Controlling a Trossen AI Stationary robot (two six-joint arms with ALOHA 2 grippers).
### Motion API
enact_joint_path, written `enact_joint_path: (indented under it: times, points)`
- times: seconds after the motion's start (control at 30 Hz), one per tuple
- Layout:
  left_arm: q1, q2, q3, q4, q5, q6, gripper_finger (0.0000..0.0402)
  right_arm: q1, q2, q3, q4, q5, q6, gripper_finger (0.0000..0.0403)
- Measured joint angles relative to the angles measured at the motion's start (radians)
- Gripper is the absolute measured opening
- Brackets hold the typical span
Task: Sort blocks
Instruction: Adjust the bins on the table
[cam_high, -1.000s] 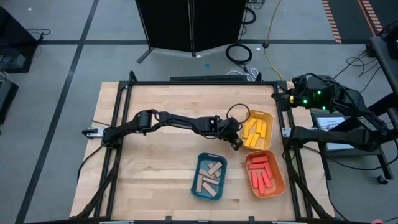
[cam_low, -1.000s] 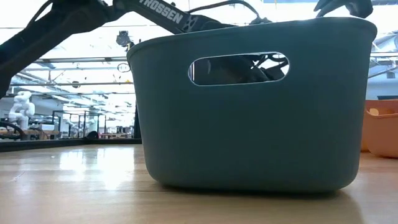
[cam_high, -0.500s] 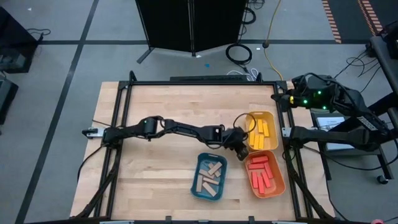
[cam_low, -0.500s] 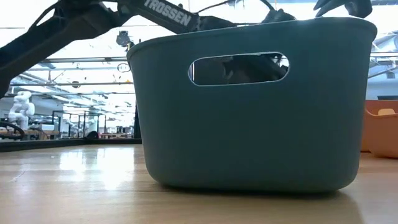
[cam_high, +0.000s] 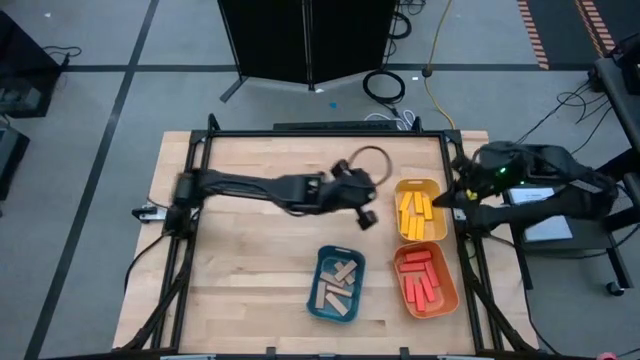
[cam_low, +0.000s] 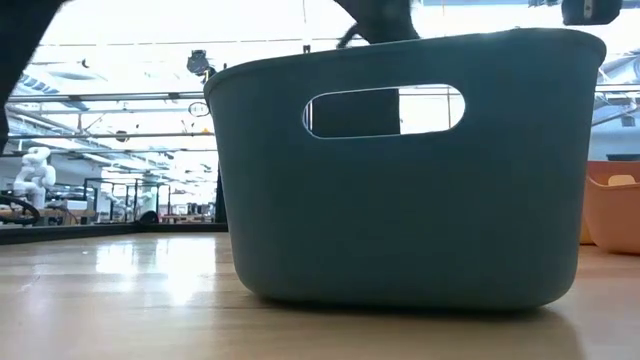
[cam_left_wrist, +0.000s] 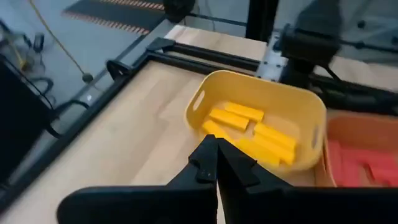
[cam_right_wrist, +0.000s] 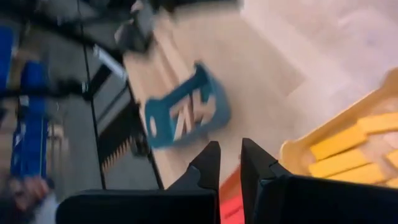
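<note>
While the left gripper (cam_high: 367, 217) hung over bare wood with its fingers (cam_left_wrist: 211, 163) pressed together on nothing, no loose block showed anywhere on the table (cam_high: 250, 270) for them to go after. In the left wrist view the closed tips pointed straight at the yellow tray (cam_high: 421, 209), which stood just beyond them toward the right edge of the table. The yellow blocks (cam_left_wrist: 250, 130) in it lay with their long axes roughly side by side, running along the tray's length.

From above, the red blocks (cam_high: 424, 277) filled the orange tray (cam_high: 447, 288) just on the near side of the yellow one, and the tan blocks (cam_high: 336, 282) lay crisscrossed in the blue tray (cam_high: 332, 311), which sat near the table's front edge, on the near side of the left gripper.

The right gripper (cam_high: 462, 186) was at the table's right edge, beside the yellow tray's far corner. Its fingers (cam_right_wrist: 209, 163) stood closed, holding nothing.

The right arm was likely the nearer to the yellow and orange trays, the left the nearer to the blue. With every visible block already lying in a tray with others of its own colour, the sorting looked finished or very nearly so. The low view, filled by the blue tray's wall, showed no block on the wood.
</note>
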Motion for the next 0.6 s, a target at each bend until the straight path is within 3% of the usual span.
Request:
enact_joint_path:
  times: [0.13, 0.27, 0.4, 0.6]
  points:
    - [-0.004, -0.212, -0.233, 0.014, 0.077, 0.061, 0.0, 0.15, 0.123, -0.012, 0.007, 0.016, 0.014, 0.0]
    - [-0.008, -0.347, -0.501, 0.157, 0.323, 0.046, 0.0, 0.329, 0.287, -0.025, -0.088, 0.06, 0.068, 0.0]
    - [-0.086, -0.334, -0.635, 0.283, 0.427, 0.008, 0.0, 0.524, 0.413, -0.063, -0.126, 0.065, 0.166, 0.0]
    - [-0.229, -0.247, -0.65, 0.336, 0.432, 0.033, 0.0, 0.772, 0.568, -0.082, 0.024, 0.146, 0.34, 0.0]
